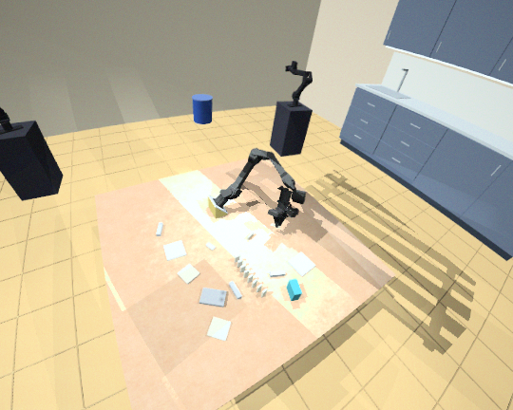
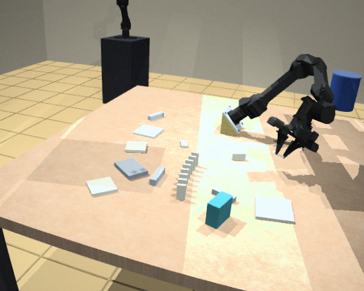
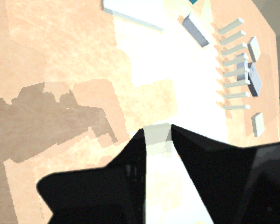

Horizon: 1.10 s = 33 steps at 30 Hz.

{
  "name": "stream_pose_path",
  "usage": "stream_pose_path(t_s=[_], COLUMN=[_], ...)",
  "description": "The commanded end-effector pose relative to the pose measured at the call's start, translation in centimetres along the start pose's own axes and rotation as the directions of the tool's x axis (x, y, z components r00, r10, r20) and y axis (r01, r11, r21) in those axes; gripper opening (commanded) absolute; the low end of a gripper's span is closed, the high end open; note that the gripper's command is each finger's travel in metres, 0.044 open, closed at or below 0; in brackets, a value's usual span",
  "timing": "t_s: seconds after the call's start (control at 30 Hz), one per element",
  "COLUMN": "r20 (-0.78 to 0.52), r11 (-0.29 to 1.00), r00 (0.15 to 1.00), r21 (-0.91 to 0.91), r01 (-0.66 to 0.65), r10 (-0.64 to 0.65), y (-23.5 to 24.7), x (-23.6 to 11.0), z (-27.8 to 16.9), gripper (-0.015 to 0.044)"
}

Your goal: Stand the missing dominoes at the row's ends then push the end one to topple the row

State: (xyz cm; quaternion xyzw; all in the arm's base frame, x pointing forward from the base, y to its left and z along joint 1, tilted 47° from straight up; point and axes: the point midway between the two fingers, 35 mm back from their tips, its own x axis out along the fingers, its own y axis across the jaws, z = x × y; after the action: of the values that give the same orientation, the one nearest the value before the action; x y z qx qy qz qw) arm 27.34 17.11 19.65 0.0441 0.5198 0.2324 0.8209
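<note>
My gripper is shut on a pale domino and holds it low over the table, right of the arm's base. The row of several standing dominoes stands in the middle of the table, well away from the gripper. One loose domino lies flat between the gripper and the row. A smaller one lies beyond the row's far end. Another lies flat by the cyan block.
A cyan block stands near the row's front end, with a white slab to its right. Several flat tiles and a grey bar lie left of the row. A yellow wedge sits at the arm's base.
</note>
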Motion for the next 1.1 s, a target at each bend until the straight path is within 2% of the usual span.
stream_pose_path(t_s=[0.0, 0.53, 1.07], r20=[0.076, 0.412, 0.698], r11=[0.999, 0.991, 0.980], r00=[0.996, 0.901, 0.699], r21=[-0.012, 0.046, 0.196], r01=[0.044, 0.126, 0.020], r10=[-0.043, -0.134, -0.154], y=[0.2, 1.7, 3.1], x=[0.6, 0.8, -1.3], z=[0.1, 1.0, 0.3], gripper=[0.0107, 0.0107, 0.0107])
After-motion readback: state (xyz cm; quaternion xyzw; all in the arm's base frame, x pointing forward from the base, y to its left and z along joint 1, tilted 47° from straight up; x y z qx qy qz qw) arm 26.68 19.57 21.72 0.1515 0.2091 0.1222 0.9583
